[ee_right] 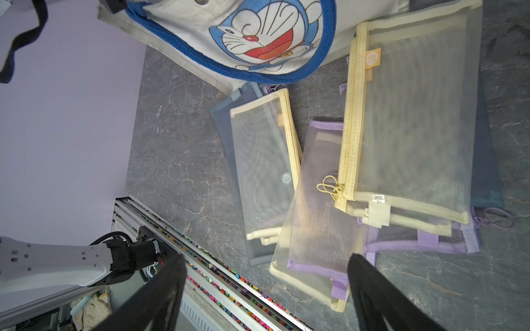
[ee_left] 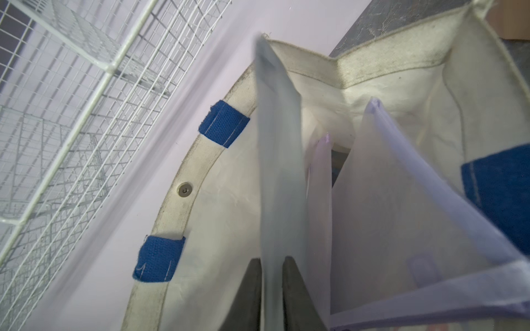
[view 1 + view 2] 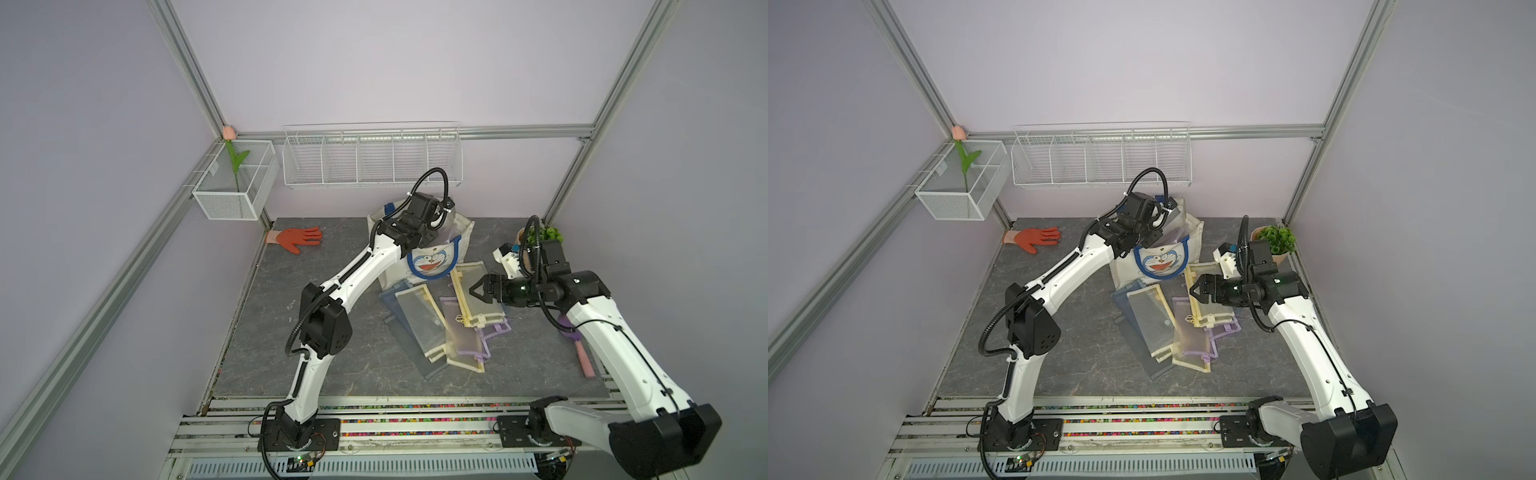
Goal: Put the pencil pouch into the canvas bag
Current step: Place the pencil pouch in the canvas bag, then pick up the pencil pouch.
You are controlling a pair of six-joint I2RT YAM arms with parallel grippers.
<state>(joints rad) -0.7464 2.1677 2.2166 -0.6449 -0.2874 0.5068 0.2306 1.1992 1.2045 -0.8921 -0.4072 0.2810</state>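
Robot lab cell: aluminium frame [image 3: 523, 131], lilac walls [image 3: 395, 62]

The table [image 3: 324, 353] has a dark grey top veined like marble. The canvas bag [image 3: 432, 266] stands on it toward the back wall, its cat face turned to the near edge. A loose heap of mesh pencil pouches [image 3: 428, 328] lies right up against the bag's front foot and spreads away from it (yellow-trimmed, purple-trimmed and dark blue ones, overlapping at angles). Well to the left of the bag an orange glove [image 3: 301, 239] lies flat, fingers pointing back toward the bag. To the bag's right stands a small potted plant [image 3: 546, 235]. Farther from the bag on that side lies a pink handled thing [image 3: 584, 359], partly hidden.
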